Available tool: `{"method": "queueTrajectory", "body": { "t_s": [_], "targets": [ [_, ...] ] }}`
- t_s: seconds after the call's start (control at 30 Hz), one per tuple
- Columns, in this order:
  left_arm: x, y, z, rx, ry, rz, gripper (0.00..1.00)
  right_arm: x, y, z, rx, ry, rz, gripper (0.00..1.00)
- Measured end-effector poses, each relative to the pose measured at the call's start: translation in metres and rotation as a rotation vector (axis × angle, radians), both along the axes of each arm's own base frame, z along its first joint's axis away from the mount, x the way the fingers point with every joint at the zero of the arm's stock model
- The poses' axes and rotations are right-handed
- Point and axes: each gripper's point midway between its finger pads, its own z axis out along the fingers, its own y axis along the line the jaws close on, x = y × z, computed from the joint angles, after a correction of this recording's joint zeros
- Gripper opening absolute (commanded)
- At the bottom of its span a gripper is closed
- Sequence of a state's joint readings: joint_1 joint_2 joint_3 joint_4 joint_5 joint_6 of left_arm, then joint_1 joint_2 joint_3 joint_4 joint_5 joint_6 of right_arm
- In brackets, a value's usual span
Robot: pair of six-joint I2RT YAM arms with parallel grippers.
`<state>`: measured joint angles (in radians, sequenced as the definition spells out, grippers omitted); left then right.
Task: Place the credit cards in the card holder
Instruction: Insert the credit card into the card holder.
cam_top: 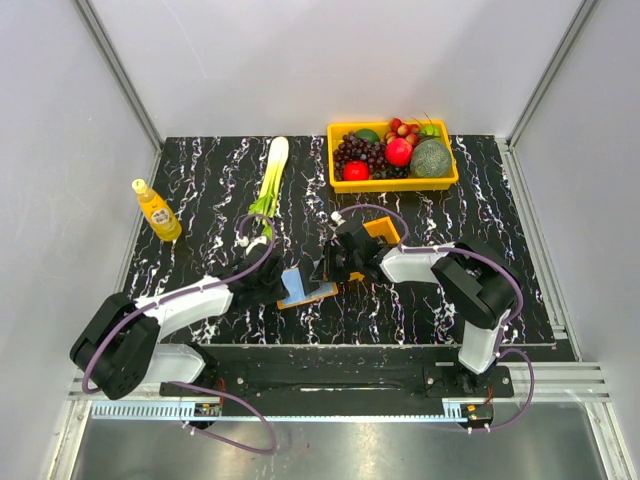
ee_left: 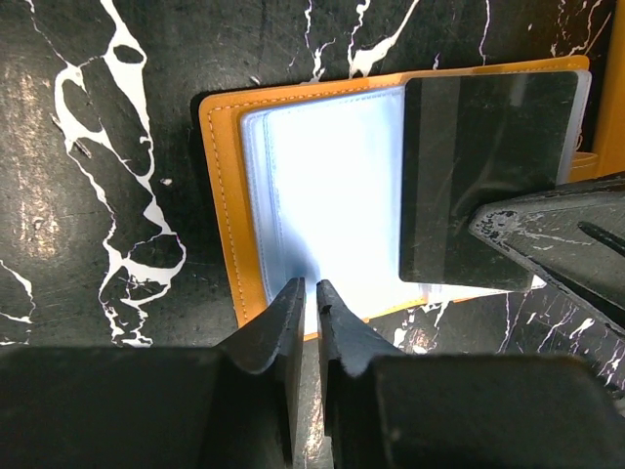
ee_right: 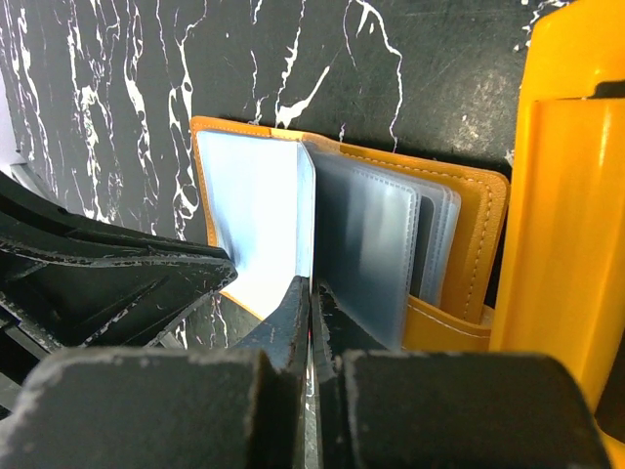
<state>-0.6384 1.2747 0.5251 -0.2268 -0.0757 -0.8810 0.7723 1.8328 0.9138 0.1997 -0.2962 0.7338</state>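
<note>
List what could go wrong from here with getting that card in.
1. The right hand pinches the credit card by one edge over the open card holder; pushed at a sleeve, it could twist or slip.
2. The left hand only rests on the holder's near edge, so the holder may slide or flap shut.
3. The clear sleeves lie closely stacked; the card may go between two rather than inside one.

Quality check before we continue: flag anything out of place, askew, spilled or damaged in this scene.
Nothing looks spilled or damaged. One credit card is not in a slot: the right gripper pinches it by its edge over the open card holder. A leek lies loose on the table, which looks odd beside a card task.
</note>
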Motion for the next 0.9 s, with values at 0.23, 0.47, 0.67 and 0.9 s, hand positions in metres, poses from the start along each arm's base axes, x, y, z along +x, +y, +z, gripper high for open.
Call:
{"method": "queueTrajectory", "body": {
  "t_s": [0.23, 0.47, 0.67, 0.9],
  "targets": [
    [0.0005, 0.0007, -0.0001, 0.018, 0.010, 0.000, 0.14, -0.0001, -0.0003, -0.0006, -0.014, -0.021, 0.027, 0.02],
    [0.0011, 0.0015, -0.0003, 0.027, 0.016, 0.004, 0.13, -0.0003, -0.0008, -0.0013, -0.019, -0.026, 0.031, 0.01],
    [0.0011, 0.0018, -0.0003, 0.029, 0.016, 0.004, 0.13, -0.0006, -0.0007, -0.0012, -0.018, -0.026, 0.033, 0.00],
    [0.0010, 0.0019, -0.0003, 0.031, 0.018, 0.004, 0.13, -0.0059, -0.0064, 0.0006, -0.023, -0.028, 0.040, 0.00]
  ]
}}
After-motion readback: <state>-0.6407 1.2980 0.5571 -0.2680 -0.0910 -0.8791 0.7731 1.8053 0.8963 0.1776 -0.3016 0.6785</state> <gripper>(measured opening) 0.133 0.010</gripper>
